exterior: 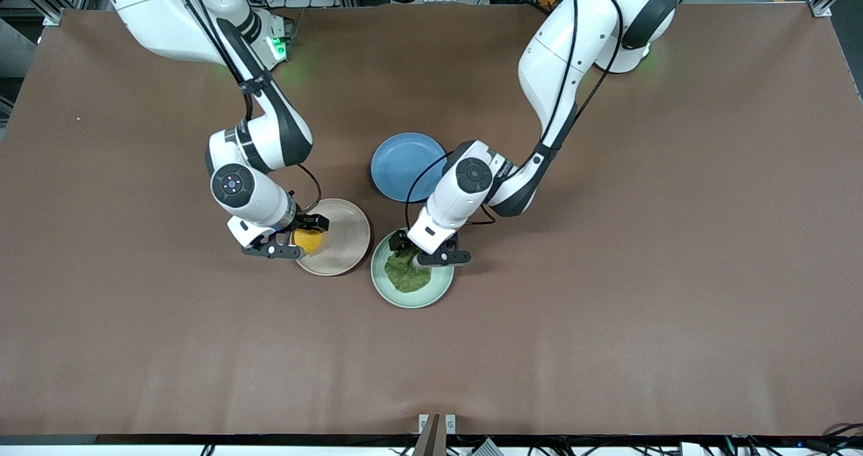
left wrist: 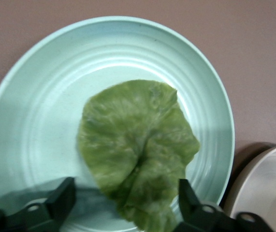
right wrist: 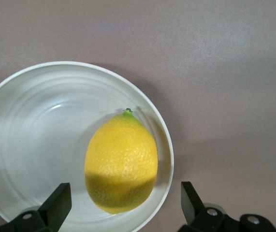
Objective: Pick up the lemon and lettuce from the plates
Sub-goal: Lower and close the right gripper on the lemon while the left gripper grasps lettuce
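Below, we see our open left gripper (left wrist: 123, 205) straddling wrinkly lettuce (left wrist: 138, 152) on the ridged mint plate (left wrist: 41, 96); our open right gripper (right wrist: 123, 205) flanks the dimpled oval lemon (right wrist: 121, 162) on the beige plate (right wrist: 31, 140), near a round blue plate (exterior: 403, 166).

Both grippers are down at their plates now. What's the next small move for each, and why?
Probably close both. The left gripper is open with its fingers on either side of the lettuce on the mint plate; the right gripper is open, straddling the lemon on the beige plate. Neither is gripped yet, so lifting now would likely leave them there.
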Motion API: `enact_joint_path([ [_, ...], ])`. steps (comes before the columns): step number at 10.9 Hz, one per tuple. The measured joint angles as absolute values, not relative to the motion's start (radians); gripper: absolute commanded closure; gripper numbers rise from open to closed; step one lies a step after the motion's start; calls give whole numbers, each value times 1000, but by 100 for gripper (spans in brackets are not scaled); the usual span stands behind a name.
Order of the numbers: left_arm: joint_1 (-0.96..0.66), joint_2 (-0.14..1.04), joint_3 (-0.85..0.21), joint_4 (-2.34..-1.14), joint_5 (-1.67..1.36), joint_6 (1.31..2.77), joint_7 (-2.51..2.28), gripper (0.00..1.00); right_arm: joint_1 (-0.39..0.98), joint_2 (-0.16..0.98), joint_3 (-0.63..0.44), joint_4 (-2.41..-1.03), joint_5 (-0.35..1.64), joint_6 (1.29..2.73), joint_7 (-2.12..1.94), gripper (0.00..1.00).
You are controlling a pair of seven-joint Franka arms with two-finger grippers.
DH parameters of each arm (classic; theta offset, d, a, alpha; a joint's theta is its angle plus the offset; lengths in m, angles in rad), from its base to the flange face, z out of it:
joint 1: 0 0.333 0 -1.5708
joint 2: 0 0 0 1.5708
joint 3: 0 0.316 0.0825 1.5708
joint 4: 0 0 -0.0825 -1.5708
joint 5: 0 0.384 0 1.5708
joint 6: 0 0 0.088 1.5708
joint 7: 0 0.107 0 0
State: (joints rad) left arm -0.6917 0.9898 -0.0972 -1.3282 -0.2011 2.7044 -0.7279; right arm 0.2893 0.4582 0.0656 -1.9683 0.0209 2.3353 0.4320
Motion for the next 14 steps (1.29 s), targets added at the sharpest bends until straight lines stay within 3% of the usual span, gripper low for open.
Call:
enact_joint_path([
  [3,-692,990,-94,-1323,-201,2704,-728,83,291,477,66,-1968,30,2344,487,0],
  [6,-692,991,-94,-1322,-201,2704,-728,97,296,503,66,-1946,33,2353,580,0],
  [8,-692,991,-93,-1321,-201,2704,-728,100,311,517,66,-1931,34,2353,620,0],
  [10,-691,991,-92,-1319,-201,2705,-728,100,315,527,66,-1925,34,2353,625,79],
  [11,-691,991,-91,-1316,-201,2705,-728,100,315,529,65,-1923,34,2353,626,92],
  [14,-678,988,-88,-1307,-201,2692,-728,100,315,530,65,-1919,34,2353,628,94],
])
